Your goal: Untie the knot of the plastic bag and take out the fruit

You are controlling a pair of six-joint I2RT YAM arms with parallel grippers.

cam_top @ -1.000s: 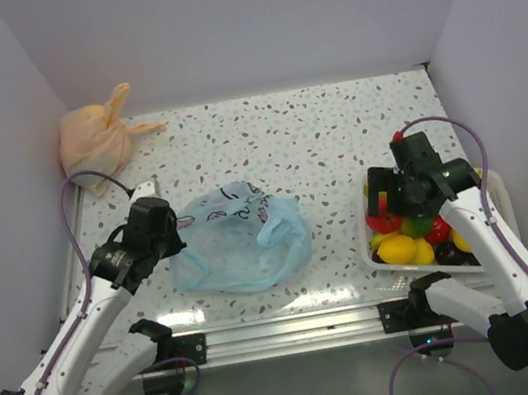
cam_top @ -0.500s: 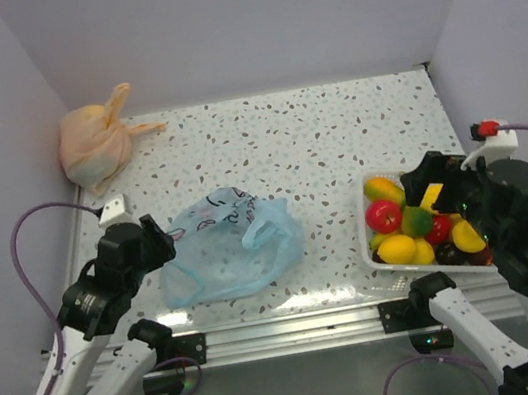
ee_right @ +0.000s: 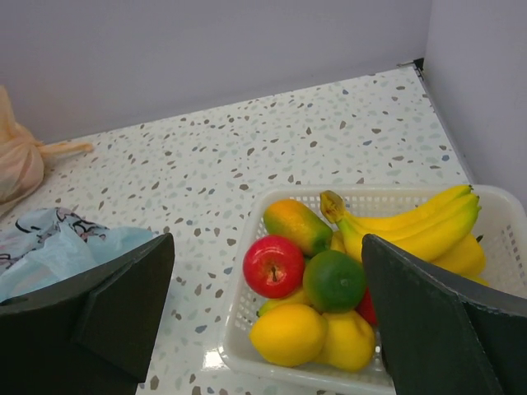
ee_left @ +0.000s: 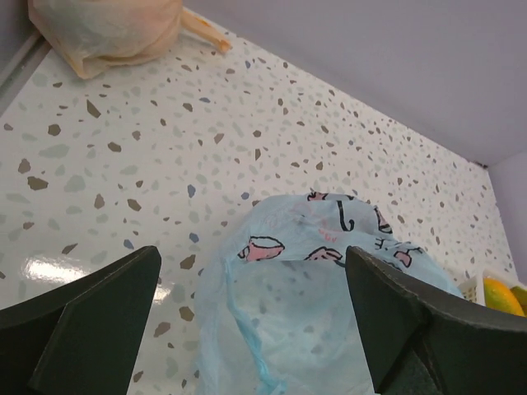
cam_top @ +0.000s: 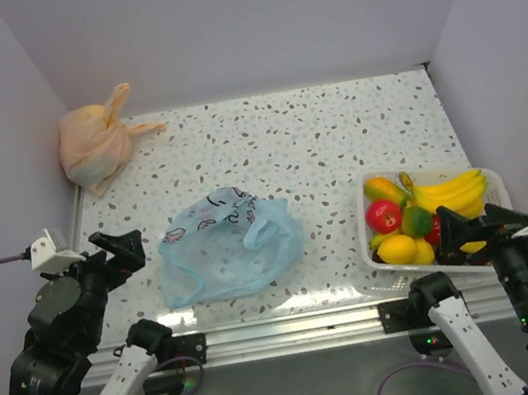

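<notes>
The light blue plastic bag (cam_top: 228,252) lies flat on the speckled table, and the table's speckles show through it (ee_left: 329,313). Its pink cartoon print (ee_left: 268,249) faces up. A twisted blue tail (ee_left: 250,341) runs down its left side; I cannot make out the knot itself. My left gripper (cam_top: 116,251) hangs open just left of the bag, and in the wrist view (ee_left: 253,255) its fingers frame the bag without touching it. My right gripper (cam_top: 476,223) is open at the near right, above the fruit (ee_right: 333,280): bananas, an apple, a lime, lemons and a mango.
A white mesh basket (cam_top: 364,216) at the right holds the fruit; its rim (ee_right: 239,280) is near my right fingers. A tied peach-orange bag (cam_top: 93,145) sits in the far left corner against the wall. Walls close three sides.
My left gripper has opened and let go of the blue bag, which slid slightly left and settled. Both arms have risen and moved apart; the right one left the basket.
</notes>
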